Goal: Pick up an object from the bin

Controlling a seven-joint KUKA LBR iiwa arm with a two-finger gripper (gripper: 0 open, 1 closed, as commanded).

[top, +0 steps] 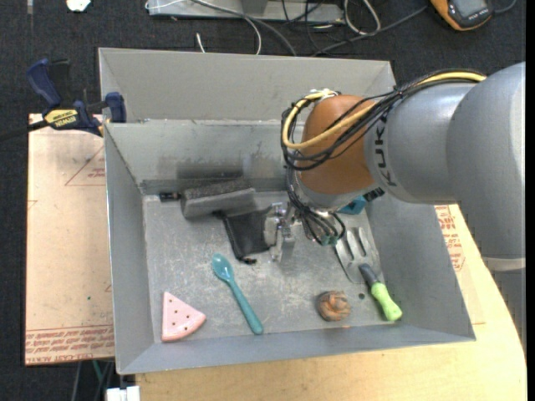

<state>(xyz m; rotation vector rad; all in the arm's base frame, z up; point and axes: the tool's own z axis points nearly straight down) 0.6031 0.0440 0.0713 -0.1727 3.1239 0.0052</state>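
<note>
1. Count, all singles: we see 1 teal spoon (236, 294), 1 pink wedge (180, 317), 1 brown lump (333, 306), 1 green-handled utensil (379, 296), 1 black piece (242, 233) and 1 grey block (219, 201).
2. Spoon lies on the bin (125, 232) floor towards the front edge, bowl end pointing at the black piece. Wedge sits near the front left corner, apart from the spoon.
3. Lump and utensil are near the front edge, right side. They lie close together, but they don't touch. The utensil's metal end points towards the back, under the arm.
4. Grey block lies near the back wall, left of centre. The black piece lies just in front of it, approx. mid-floor, and they look to be touching.
5. Claw (281, 234) hangs mid-bin, just beside the black piece's right edge. We can't tell whether it is apart or together, and we see nothing clamped in it.
6. Hidden/unclear: the orange cover (334, 144) and cables (294, 132) block the floor towards the back right. A blue bit (356, 205) peeks out below the cover, kind unknown. The dark bar on the back wall above the grey block may be a reflection; we can't tell.
</note>
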